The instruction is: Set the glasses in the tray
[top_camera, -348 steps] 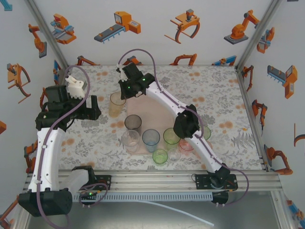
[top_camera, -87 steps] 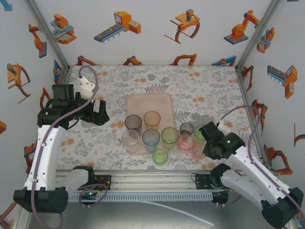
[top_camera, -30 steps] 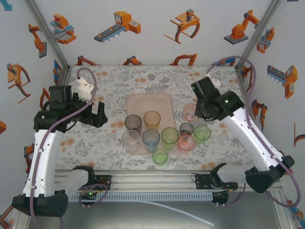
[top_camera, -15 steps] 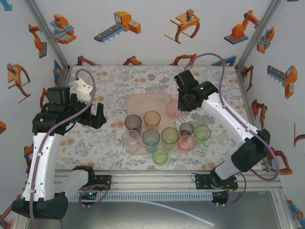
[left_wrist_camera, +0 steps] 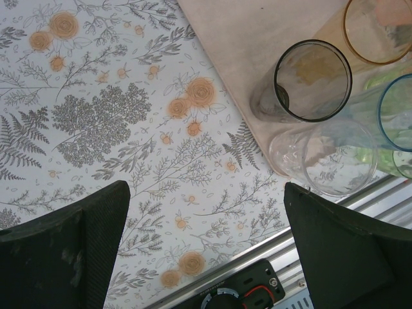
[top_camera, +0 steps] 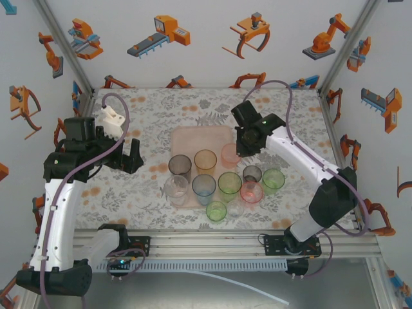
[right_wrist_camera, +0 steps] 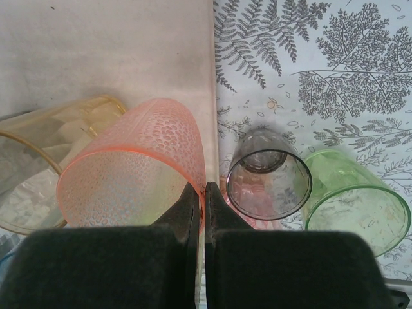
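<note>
My right gripper (top_camera: pixel 239 147) is shut on the rim of a pink dimpled glass (top_camera: pixel 230 154), one finger inside and one outside (right_wrist_camera: pixel 202 193). The pink glass (right_wrist_camera: pixel 135 174) hangs over the right edge of the pale pink tray (top_camera: pixel 196 136), beside an orange glass (top_camera: pixel 205 161). On the tray's near part stand a smoky glass (top_camera: pixel 179 165), a clear glass, a blue glass and a green glass. My left gripper (top_camera: pixel 132 154) stands open over the floral cloth (left_wrist_camera: pixel 206 244) left of the tray, holding nothing.
Right of the tray on the cloth stand a small smoky glass (top_camera: pixel 252 173), a red glass (top_camera: pixel 251 192) and a green glass (top_camera: pixel 273 180). A small green glass (top_camera: pixel 216 211) sits near the front rail (top_camera: pixel 206 241). The tray's far half (right_wrist_camera: pixel 116 45) is bare.
My right arm has swung left with the pink glass, from the table's right side to the tray's right edge. The left arm has moved a little.
</note>
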`<state>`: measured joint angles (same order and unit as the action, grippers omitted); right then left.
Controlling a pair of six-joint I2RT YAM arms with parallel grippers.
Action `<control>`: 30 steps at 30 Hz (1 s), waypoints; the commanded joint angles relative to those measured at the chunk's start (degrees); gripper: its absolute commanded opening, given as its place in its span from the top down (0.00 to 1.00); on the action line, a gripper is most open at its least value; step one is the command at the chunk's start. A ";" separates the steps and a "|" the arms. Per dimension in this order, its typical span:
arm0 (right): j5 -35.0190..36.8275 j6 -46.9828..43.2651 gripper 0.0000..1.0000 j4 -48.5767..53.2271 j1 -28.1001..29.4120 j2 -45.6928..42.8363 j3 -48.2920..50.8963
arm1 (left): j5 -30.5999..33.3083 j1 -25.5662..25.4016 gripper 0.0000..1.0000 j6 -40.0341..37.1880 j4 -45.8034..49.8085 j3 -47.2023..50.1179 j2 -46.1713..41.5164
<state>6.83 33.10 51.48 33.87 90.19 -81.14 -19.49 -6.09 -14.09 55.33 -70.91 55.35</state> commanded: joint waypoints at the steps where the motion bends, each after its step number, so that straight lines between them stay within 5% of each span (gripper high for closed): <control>1: -0.41 -0.82 1.00 -1.76 -0.22 0.59 0.76 | -0.39 -0.22 0.03 -0.55 0.99 0.08 -0.29; 30: -1.46 -3.29 1.00 -4.35 0.80 6.85 2.90 | -0.51 -0.24 0.03 -0.66 0.57 0.34 0.00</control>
<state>5.87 31.05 48.05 34.06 96.33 -78.72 -19.49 -6.09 -14.09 55.33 -70.89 55.35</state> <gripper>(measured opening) 0.010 0.965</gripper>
